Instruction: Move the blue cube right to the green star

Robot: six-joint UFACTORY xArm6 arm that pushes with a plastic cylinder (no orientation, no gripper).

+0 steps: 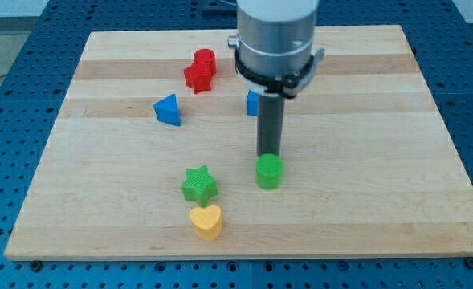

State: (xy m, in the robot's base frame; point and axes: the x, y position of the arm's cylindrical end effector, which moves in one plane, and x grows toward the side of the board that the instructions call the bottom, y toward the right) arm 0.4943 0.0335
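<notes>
My tip (pixel 267 155) rests just behind the green plastic cylinder (pixel 269 172), which sits right of the green plastic star (pixel 199 184), while the blue plastic cube (pixel 253 103) lies farther back, mostly hidden behind the rod; no gripper is fitted.

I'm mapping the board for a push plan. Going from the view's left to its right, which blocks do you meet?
Blue triangular block → red block and green star, about level → yellow heart → blue cube, partly hidden by the rod → green cylinder, my tip just above it.
</notes>
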